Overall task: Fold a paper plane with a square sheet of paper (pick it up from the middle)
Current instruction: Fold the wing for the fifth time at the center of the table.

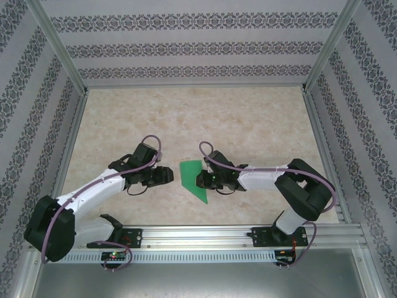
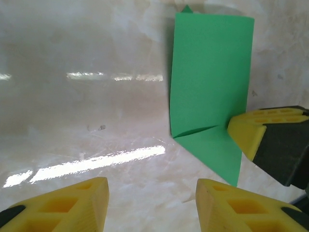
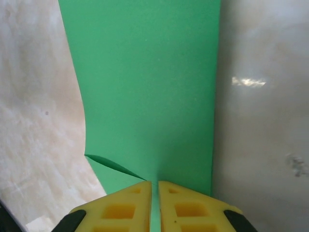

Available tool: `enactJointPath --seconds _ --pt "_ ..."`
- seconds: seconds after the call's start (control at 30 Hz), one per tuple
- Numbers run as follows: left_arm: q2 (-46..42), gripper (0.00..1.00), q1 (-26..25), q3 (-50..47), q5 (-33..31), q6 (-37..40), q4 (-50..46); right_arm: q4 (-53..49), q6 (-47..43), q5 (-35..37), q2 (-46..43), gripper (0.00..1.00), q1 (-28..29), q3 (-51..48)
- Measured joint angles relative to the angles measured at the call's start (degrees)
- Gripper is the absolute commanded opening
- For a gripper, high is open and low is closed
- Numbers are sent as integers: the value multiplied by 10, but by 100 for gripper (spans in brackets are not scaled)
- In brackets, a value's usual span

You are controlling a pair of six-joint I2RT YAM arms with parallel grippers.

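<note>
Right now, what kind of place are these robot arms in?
Probably a robot test booth: patterned wall panels on a metal frame surround a marble-look table, with the left arm and right arm bolted to a rail.

A pale, marble-patterned table (image 1: 217, 118) is seen, glossy enough that streaks of light are reflected in it. One thing is laid on it: a green sheet of paper (image 1: 191, 177), part folded, placed about midway between left and right and nearer the near edge than the far. Its broad end is turned far, its point near and slightly right, and a diagonal crease is marked across it.
</note>
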Motion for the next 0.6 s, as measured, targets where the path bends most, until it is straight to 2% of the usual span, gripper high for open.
enactJointPath --seconds 0.17,0.33,0.6 --pt "51 53 -39 29 2 -2 5 98 17 -35 11 16 -19 -41" --pt "88 54 -47 33 13 -23 30 186 49 -63 17 16 -30 -78" --pt "134 52 -48 33 26 -71 97 240 76 -69 21 17 -35 -100"
